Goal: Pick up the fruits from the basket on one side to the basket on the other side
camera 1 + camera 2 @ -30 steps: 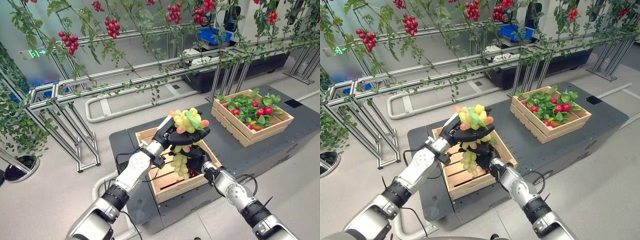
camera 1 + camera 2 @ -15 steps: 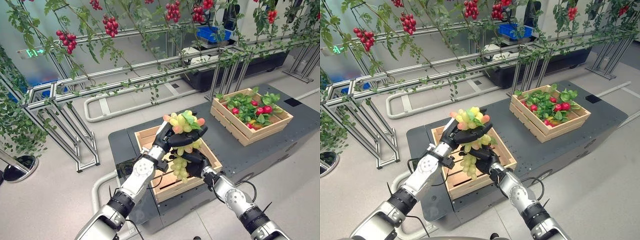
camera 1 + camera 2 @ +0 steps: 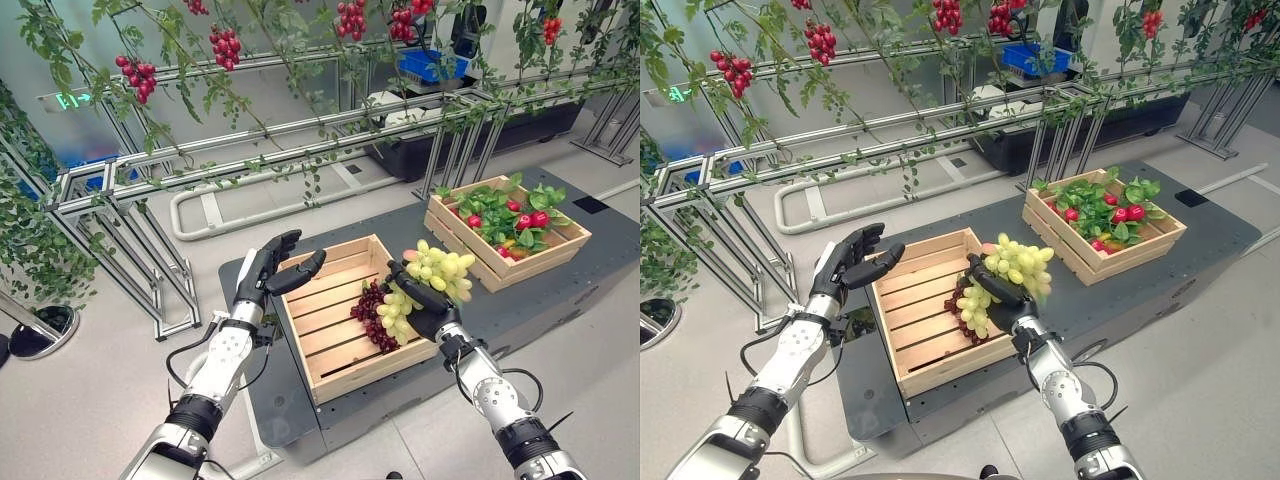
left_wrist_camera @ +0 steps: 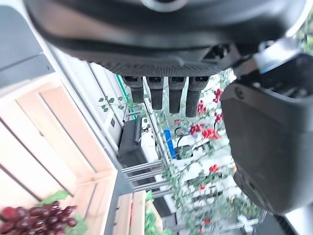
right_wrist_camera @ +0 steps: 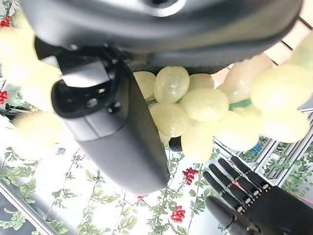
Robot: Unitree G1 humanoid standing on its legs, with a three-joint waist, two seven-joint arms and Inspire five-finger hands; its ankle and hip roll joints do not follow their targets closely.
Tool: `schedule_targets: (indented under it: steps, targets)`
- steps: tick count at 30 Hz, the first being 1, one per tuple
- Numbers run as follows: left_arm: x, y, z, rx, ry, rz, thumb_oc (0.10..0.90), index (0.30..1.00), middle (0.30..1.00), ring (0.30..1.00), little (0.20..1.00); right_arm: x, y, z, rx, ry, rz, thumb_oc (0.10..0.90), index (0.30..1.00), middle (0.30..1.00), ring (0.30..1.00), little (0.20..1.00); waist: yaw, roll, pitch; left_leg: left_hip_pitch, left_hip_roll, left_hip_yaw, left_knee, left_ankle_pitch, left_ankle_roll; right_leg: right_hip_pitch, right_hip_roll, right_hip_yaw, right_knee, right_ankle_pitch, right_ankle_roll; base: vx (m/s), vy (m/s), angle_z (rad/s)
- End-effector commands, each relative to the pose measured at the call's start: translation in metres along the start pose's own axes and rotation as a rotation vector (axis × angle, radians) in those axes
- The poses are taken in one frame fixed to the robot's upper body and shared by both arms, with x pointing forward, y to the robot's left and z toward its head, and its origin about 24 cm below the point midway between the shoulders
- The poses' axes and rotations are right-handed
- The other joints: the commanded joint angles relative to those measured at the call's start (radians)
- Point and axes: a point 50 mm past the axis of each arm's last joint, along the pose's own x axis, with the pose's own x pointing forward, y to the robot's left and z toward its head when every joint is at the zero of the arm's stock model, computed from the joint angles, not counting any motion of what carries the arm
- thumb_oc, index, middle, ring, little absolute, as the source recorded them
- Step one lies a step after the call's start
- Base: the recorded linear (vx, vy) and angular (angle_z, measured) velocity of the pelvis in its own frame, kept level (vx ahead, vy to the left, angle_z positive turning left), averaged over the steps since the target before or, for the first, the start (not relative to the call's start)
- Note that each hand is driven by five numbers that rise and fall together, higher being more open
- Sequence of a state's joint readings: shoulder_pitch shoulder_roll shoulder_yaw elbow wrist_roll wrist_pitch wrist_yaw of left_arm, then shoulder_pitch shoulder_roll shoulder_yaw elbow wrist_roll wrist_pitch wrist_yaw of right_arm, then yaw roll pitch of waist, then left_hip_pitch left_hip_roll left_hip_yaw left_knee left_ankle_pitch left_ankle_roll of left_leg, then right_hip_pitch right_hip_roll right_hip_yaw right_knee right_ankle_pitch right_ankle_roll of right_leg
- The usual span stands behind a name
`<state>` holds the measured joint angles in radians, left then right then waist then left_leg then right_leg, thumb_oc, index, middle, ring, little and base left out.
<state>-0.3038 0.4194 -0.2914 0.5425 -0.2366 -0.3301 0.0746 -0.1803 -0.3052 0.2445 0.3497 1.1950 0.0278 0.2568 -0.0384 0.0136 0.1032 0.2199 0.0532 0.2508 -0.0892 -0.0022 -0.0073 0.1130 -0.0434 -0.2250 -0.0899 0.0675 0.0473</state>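
Nearest the viewer, the robot's right hand [image 3: 428, 308] is closed around a bunch of green grapes [image 3: 440, 272], lifted just above the right edge of the near wooden crate [image 3: 330, 372]. Part of the bunch droops below the hand, over the crate's inside. A dark red grape cluster [image 3: 372, 310] lies on the slats in that crate, against its right wall. The left hand [image 3: 272, 277] hovers at the crate's left rim, fingers spread and relaxed, holding nothing.

This looks like the carrying step: the grapes are out of the near crate and not yet delivered. The next move likely calls for swinging the right arm across the dark platform [image 3: 500, 305] to the far crate [image 3: 492, 268], which already holds red fruits [image 3: 535, 219] among leaves.

How firmly the fingers grip the stem is hidden by the grapes. The far crate's contents are plainly visible. Beyond, red fruit clusters [image 3: 225, 47] hang from vines on metal frames [image 3: 150, 175].
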Motion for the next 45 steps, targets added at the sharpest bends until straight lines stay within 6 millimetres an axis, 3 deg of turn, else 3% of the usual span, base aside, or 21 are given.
schedule_targets:
  steps: [1,9,17,25,31,32,33,35,36,39,42,45]
  targets:
    - [0.029,-0.001,0.056,0.101,-0.263,-0.077,0.800,0.900,0.900,0.900,0.900,0.022,0.051,0.036,0.050,-0.231,0.300,0.400,0.300,0.300,0.300,0.300,-0.021,-0.024,-0.022,-0.008,0.026,-0.015,0.002,-0.072,-0.027,0.053,-0.036,0.029,0.003,-0.091,0.033,0.00,0.000,0.00]
    - [0.028,-0.005,0.058,0.088,-0.269,-0.129,0.800,0.900,0.900,0.900,0.900,0.022,0.051,0.038,0.045,-0.240,0.295,0.400,0.300,0.300,0.300,0.300,-0.020,-0.025,-0.021,-0.008,0.026,-0.016,0.002,-0.072,-0.027,0.053,-0.037,0.030,0.003,-0.090,0.034,0.00,0.000,0.00]
    - [0.023,-0.002,0.052,-0.210,-0.248,-0.014,0.800,0.900,0.900,0.900,0.900,0.018,0.050,0.040,0.010,-0.277,0.280,0.400,0.300,0.300,0.300,0.300,-0.017,-0.029,-0.021,-0.009,0.028,-0.020,0.002,-0.073,-0.027,0.052,-0.037,0.031,0.003,-0.090,0.033,0.00,0.000,0.00]
    - [-0.007,-0.007,-0.002,-0.598,0.002,0.246,0.800,0.900,0.900,0.900,0.900,0.001,0.051,0.046,-0.076,-0.324,0.266,0.400,0.300,0.300,0.300,0.300,-0.011,-0.042,-0.017,-0.009,0.032,-0.016,0.002,-0.074,-0.025,0.050,-0.033,0.021,0.003,-0.093,0.030,0.01,-0.048,0.00]
    - [-0.047,-0.014,-0.037,-0.682,0.160,0.292,0.800,0.900,0.900,0.900,0.900,-0.016,0.055,0.054,-0.074,-0.367,0.310,0.400,0.300,0.300,0.300,0.300,0.004,-0.056,-0.008,-0.011,0.042,0.000,0.002,-0.060,-0.032,0.039,-0.016,0.017,0.003,-0.088,0.021,-0.03,-0.105,0.00]
    - [-0.053,-0.013,-0.041,-0.679,0.169,0.291,0.800,0.900,0.900,0.900,0.900,-0.020,0.055,0.060,-0.085,-0.384,0.313,0.400,0.300,0.300,0.300,0.300,0.014,-0.059,-0.002,-0.011,0.027,-0.024,0.006,-0.049,-0.030,0.035,-0.011,0.034,0.003,-0.084,0.019,-0.07,-0.001,-0.02]
    - [-0.055,-0.011,-0.040,-0.668,0.161,0.293,0.800,0.900,0.900,0.900,0.900,-0.019,0.055,0.063,-0.089,-0.385,0.319,0.400,0.300,0.300,0.300,0.300,0.021,-0.065,0.003,-0.028,0.015,-0.055,0.060,-0.073,-0.028,0.032,-0.012,0.054,0.003,-0.082,0.016,-0.10,0.027,-0.05]
    - [-0.060,0.000,-0.036,-0.634,0.104,0.337,0.800,0.900,0.900,0.900,0.900,-0.016,0.058,0.070,-0.107,-0.375,0.357,0.400,0.300,0.300,0.300,0.300,0.062,-0.075,0.019,-0.140,-0.070,-0.227,0.263,-0.135,-0.012,0.007,-0.010,0.146,0.003,-0.061,0.009,-0.22,0.140,-0.31]
    - [-0.062,0.006,-0.030,-0.615,0.047,0.336,0.800,0.900,0.900,0.900,0.900,-0.013,0.062,0.071,-0.122,-0.375,0.393,0.400,0.300,0.300,0.300,0.300,0.082,-0.069,0.024,-0.152,-0.109,-0.295,0.230,-0.140,0.009,-0.010,-0.004,0.177,0.003,-0.050,0.014,-0.24,0.194,-0.45]
    - [-0.059,0.011,-0.019,-0.546,-0.016,0.319,0.800,0.900,0.900,0.900,0.900,-0.008,0.065,0.069,-0.137,-0.399,0.393,0.400,0.300,0.300,0.300,0.300,0.079,-0.048,0.024,-0.118,-0.095,-0.255,0.135,-0.119,0.023,-0.027,0.007,0.190,0.003,-0.045,0.015,-0.16,0.219,-0.96]
    - [-0.043,0.015,0.003,-0.415,-0.100,0.306,0.800,0.900,0.900,0.900,0.900,-0.006,0.077,0.070,-0.187,-0.410,0.397,0.400,0.300,0.300,0.300,0.300,0.061,-0.036,0.022,-0.113,-0.118,-0.293,0.075,-0.104,0.037,-0.094,0.006,0.217,0.003,-0.012,0.042,-0.19,0.187,-0.75]
    - [-0.044,0.022,0.002,-0.442,-0.105,0.335,0.800,0.900,0.900,0.900,0.900,-0.010,0.071,0.073,-0.219,-0.401,0.380,0.400,0.300,0.300,0.300,0.300,0.044,-0.029,0.026,-0.096,-0.129,-0.286,0.055,-0.116,0.054,-0.132,0.005,0.240,0.003,0.016,0.062,-0.16,0.187,-0.39]
